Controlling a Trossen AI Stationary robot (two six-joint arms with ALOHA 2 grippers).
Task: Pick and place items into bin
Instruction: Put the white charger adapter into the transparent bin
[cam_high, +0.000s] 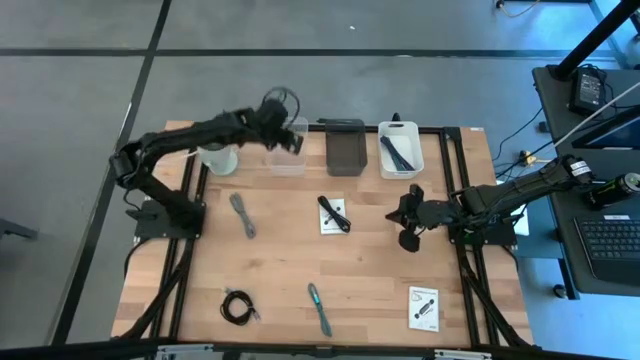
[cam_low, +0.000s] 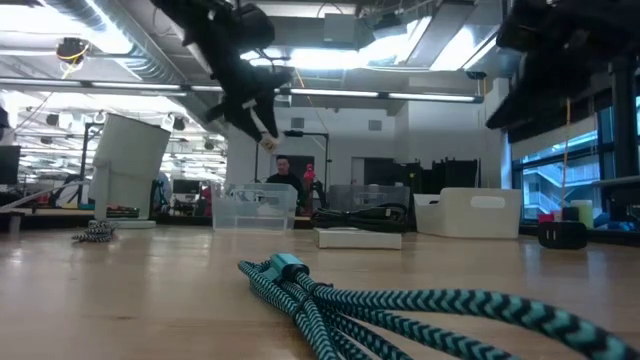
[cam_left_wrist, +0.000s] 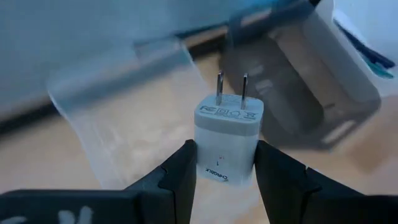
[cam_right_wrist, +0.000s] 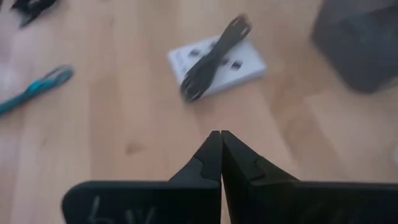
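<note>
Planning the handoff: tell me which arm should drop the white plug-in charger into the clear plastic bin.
Left. The left gripper already grips the white two-prong charger block and hangs over the clear plastic bin. The right gripper, shut and empty, sits farther off over the wooden table.

A small white charger block (cam_left_wrist: 227, 140) with two metal prongs pointing outward is pinched between the jaws of the left gripper (cam_left_wrist: 225, 163), held in the air above the clear bin (cam_high: 287, 157) at the far edge of the surface (cam_high: 370, 270). Down on the wood, a grey braided cable (cam_high: 242, 215) lies left of centre. A white card with a black cable bundle (cam_high: 333, 215) sits mid-surface, and a second white card (cam_high: 424, 307) rests near the front right. A black coiled cable (cam_high: 236, 307) lies front left, with a teal braided cable (cam_high: 319, 307) stretched beside it.
</note>
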